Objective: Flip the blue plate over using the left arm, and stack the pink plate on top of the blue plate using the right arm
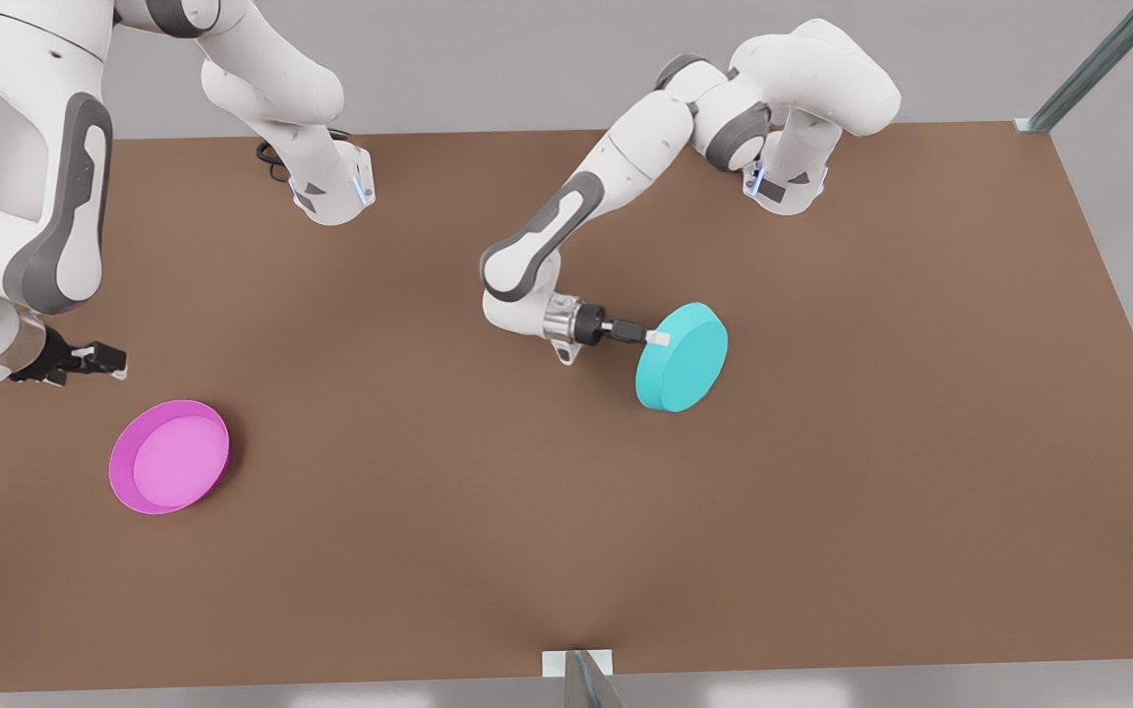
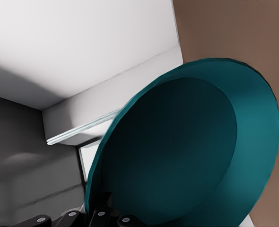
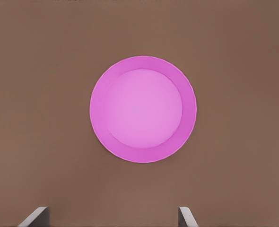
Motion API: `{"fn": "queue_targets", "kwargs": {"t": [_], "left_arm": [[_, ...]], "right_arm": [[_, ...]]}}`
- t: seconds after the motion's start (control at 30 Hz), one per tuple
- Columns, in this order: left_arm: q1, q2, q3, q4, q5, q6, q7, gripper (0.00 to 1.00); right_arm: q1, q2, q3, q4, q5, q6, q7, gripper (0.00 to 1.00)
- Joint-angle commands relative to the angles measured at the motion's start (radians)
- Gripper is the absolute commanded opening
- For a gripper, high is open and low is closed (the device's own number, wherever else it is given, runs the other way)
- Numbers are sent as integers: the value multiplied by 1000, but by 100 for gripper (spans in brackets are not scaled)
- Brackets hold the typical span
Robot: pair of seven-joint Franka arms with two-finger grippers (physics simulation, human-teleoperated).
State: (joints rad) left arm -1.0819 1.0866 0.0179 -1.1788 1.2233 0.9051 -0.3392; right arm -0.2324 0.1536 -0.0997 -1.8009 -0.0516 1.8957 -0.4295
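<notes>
We hold the round, shallow, matte cyan-turquoise blue plate (image 1: 683, 357) by its rim in the left gripper (image 1: 652, 337), jaws pinched shut on the edge at the plate's ten o'clock in the front view. The plate is tipped up on edge over the brown tabletop (image 1: 822, 511), its flat underside facing the front camera; our left wrist view looks into its shadowed hollow (image 2: 177, 156). Mid-flip, we judge the main risk to be the thin rim sliding or pivoting in so small a pinch, so that the plate drops rim-up or rolls off on its edge. Releasing too high could make it bounce away from where we mean it to lie. The round magenta pink plate (image 1: 170, 456) lies flat and rim-up at about eight o'clock on the table, well apart. Our right gripper (image 1: 94, 360) waits above it with fingertips (image 3: 35, 216) spread; descending early would stack onto a plate not yet settled.
</notes>
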Motion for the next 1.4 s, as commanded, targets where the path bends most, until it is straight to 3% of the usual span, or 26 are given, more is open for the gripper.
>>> {"fn": "queue_targets", "kwargs": {"t": [0.0, 0.37, 0.57, 0.6, 0.63, 1.07, 1.37], "left_arm": [[-1, 9, 2, 13, -56, -8, -3, 21], [-67, 104, 11, 149, -53, -45, -30, 21], [-81, 116, 8, 148, -45, -45, -44, 21], [-81, 119, 10, 148, -45, -45, -47, 29], [-79, 119, 8, 148, -45, -43, -60, 99], [-133, 151, 10, 162, -45, -63, -90, 100], [-131, 185, 10, 206, -1, 34, -93, 100]], "right_arm": [[-2, 1, 0, 0, -1, 0, 0, 100], [-45, 18, 0, 0, 6, 9, -11, 100], [-45, 24, 0, -2, 7, -7, 107, 100], [-45, 24, 0, -5, 7, -9, 107, 100], [-44, 24, 3, -6, 7, -9, 107, 100], [-34, 44, 3, 3, 7, 2, 106, 100], [-42, 47, 3, 6, 7, 5, 106, 100]]}}
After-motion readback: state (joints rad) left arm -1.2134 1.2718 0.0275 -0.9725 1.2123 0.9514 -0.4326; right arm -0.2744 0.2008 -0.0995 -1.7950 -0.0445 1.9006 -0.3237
